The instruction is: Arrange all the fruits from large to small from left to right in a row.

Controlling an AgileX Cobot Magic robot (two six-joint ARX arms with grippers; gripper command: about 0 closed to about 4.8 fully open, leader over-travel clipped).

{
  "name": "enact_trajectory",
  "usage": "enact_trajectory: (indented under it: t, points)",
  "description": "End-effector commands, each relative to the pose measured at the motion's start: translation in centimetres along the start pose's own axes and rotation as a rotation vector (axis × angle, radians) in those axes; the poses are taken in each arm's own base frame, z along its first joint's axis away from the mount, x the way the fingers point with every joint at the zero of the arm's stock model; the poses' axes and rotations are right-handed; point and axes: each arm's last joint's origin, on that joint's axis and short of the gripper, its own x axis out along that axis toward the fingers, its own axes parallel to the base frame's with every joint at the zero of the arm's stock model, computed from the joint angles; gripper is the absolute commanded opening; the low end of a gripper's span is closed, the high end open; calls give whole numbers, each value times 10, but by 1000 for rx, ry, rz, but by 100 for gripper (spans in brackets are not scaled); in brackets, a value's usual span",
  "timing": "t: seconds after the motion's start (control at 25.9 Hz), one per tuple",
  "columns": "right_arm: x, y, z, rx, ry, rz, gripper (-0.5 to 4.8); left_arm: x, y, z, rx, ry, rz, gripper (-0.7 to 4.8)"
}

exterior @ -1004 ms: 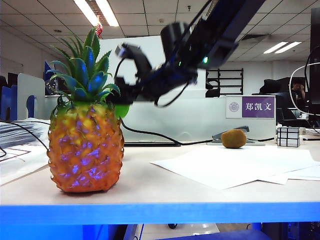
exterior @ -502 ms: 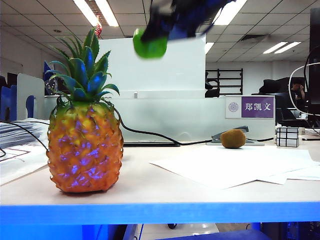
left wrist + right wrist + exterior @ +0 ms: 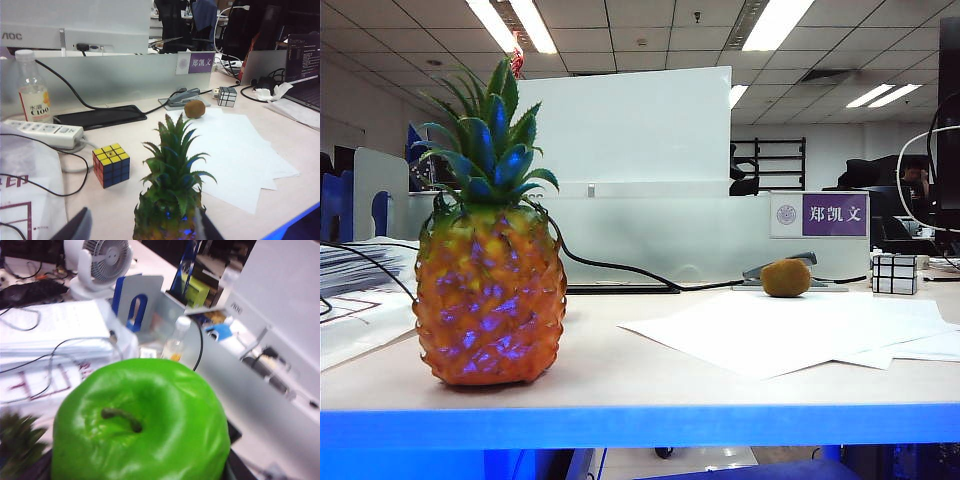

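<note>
While the pineapple (image 3: 490,285) stands upright on the table (image 3: 620,385), kiwi (image 3: 787,277) well to its right, left gripper (image 3: 142,227) hangs spread above the pineapple's crown, and right gripper (image 3: 137,472), absent from the exterior view, pinches the green apple (image 3: 140,422).

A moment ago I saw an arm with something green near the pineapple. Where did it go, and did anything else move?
The right pincer lifted the green apple up out of the table camera's sight; it remains gripped in the wrist view. The pineapple, kiwi and mirror cube stayed put. The left pincer hangs open on the near side of the pineapple.
</note>
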Motion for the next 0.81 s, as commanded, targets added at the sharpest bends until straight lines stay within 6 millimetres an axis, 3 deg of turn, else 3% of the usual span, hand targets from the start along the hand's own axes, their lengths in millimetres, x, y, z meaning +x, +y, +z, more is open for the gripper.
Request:
enact_trajectory:
  t: [0.04,0.23,0.39,0.54,0.81]
  points:
    - [-30,13,-3,25,40,19,-5,-1,-1,2,31,-18,-9,274]
    - [-85,50,-30,94,20,45,-5,0,-1,3,60,-29,-29,274]
    - [-99,67,-65,179,16,44,-6,0,-2,3,62,-31,-38,274]
    - [-89,83,-116,235,41,52,-5,0,-2,4,63,-33,-56,274]
    - [-29,87,-178,277,69,55,-5,-1,-4,4,69,-41,-105,274]
